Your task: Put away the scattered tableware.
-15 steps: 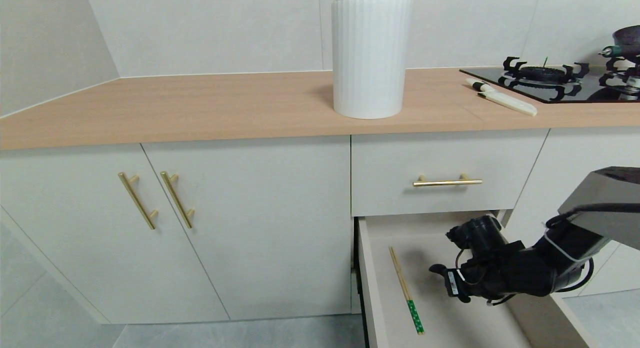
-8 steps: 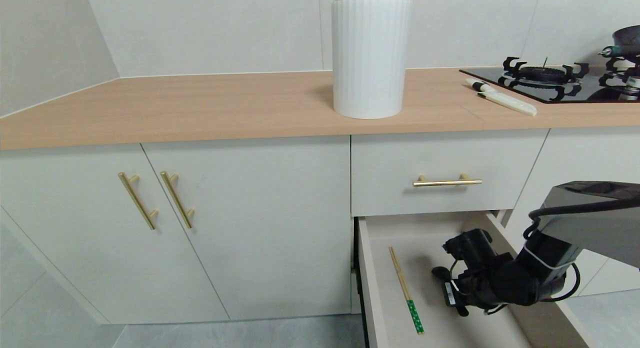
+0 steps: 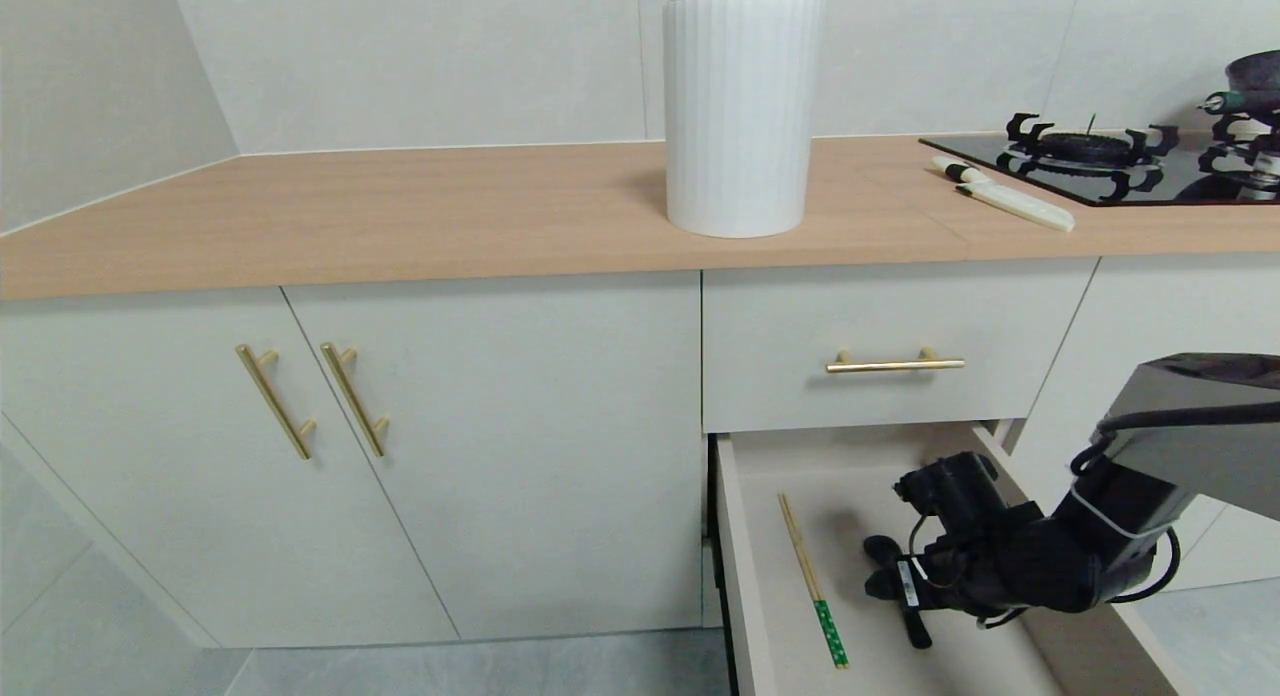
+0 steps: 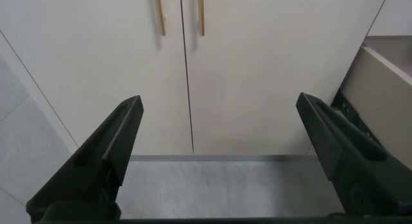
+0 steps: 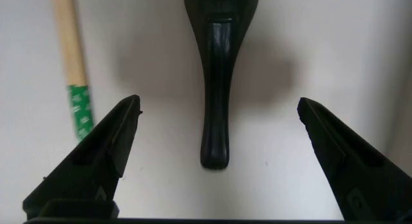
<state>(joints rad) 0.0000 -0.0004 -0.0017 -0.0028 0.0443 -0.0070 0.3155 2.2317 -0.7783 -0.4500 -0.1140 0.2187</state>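
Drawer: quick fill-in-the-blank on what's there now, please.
In the drawer, beside the chopsticks, lies a black ____.
Over it, the right gripper has its fingers ____.
The knife lies on the ____ beside the stove.
Missing: spoon; open; counter.

No readable writing is showing anywhere.
A small white sticker (image 3: 905, 582) on the black right arm (image 3: 1040, 571) is carrying print too small to read; the green band (image 5: 79, 114) on the wooden chopsticks (image 3: 805, 566) is showing only a pattern.
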